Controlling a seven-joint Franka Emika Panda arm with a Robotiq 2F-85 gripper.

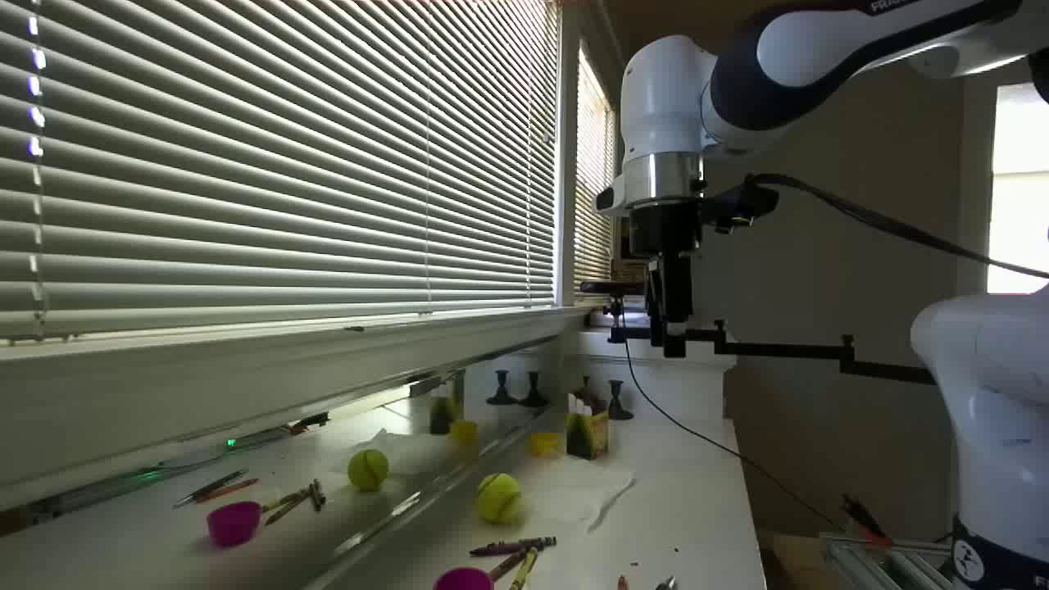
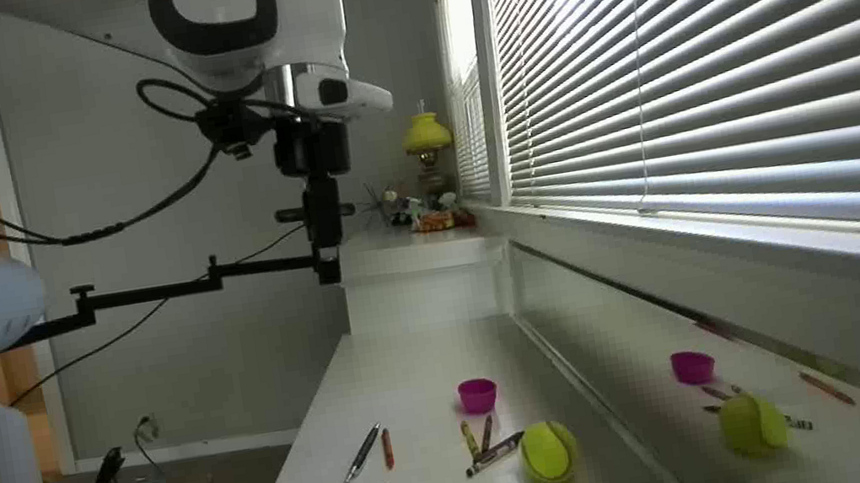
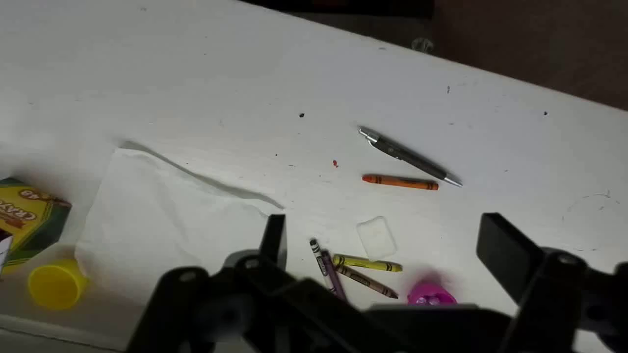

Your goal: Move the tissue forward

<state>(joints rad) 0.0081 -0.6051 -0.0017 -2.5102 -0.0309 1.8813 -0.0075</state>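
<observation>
Arm [image 1: 811,49] up high, hand [image 3: 385,240] pointing straight down
Wrist [image 1: 662,176] is pretty much vertical in both exterior views, arm's bent over above it, and the wrist view shows two fingers [image 3: 510,255] spread well apart.

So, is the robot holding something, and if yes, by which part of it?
Nothing is held: the jaws stand open and empty; the thin white paper tissue lies on the flat white surface.

Opposite exterior views along the counter [image 1: 684,500], wrist view overhead
</observation>
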